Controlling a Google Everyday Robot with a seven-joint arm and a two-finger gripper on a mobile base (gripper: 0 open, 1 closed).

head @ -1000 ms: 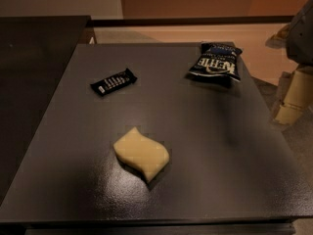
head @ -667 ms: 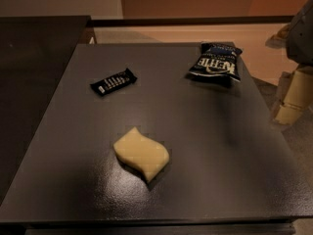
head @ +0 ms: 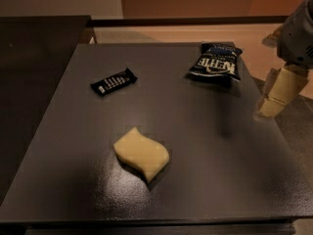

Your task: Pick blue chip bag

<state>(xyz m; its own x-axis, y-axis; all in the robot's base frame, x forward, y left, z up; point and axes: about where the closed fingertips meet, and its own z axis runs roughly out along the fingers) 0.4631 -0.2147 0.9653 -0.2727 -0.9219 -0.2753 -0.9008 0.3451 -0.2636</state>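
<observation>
The blue chip bag (head: 215,62) is dark navy with white "KETTLE" lettering and lies flat at the far right of the dark table (head: 195,146). My gripper (head: 275,96) is cream-coloured and hangs at the right edge of the view, just off the table's right side. It is to the right of the bag, a little nearer the camera, and apart from it. It holds nothing that I can see.
A slim black candy bar (head: 113,82) with white print lies at the far left of the table. A pale yellow wavy sponge (head: 141,153) lies near the middle front. A darker counter (head: 34,72) adjoins the table's left side.
The gripper has shifted slightly left, toward the table's right edge. The bag, bar and sponge have not moved.
</observation>
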